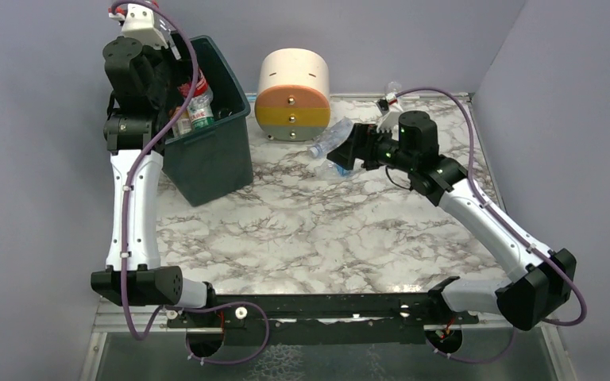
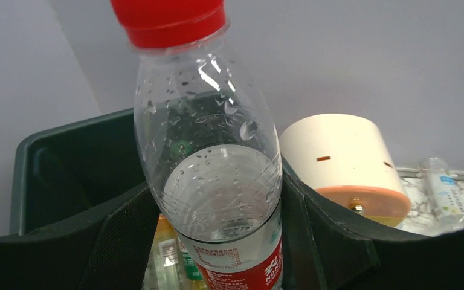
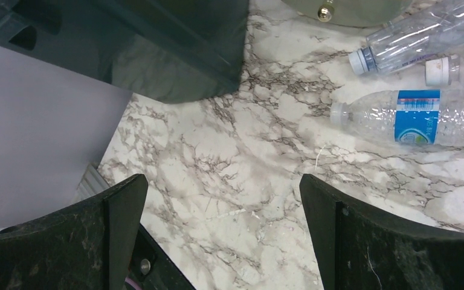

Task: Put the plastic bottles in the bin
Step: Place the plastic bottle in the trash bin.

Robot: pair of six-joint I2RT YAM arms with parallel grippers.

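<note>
Clear red-capped bottle [image 2: 208,181], seemingly pinched upright in left gripper [image 2: 217,241], straight above open bin [image 2: 78,169]; right gripper [image 3: 220,199] spread wide, holding nothing.

red-capped bottle [image 2: 211,181]: cap top and base cut off by the edges.
blue-label bottle [image 3: 417,118]: base lost past the right edge.
bin [image 1: 214,163] contents: mostly hidden behind the left arm [image 1: 131,87].
</note>
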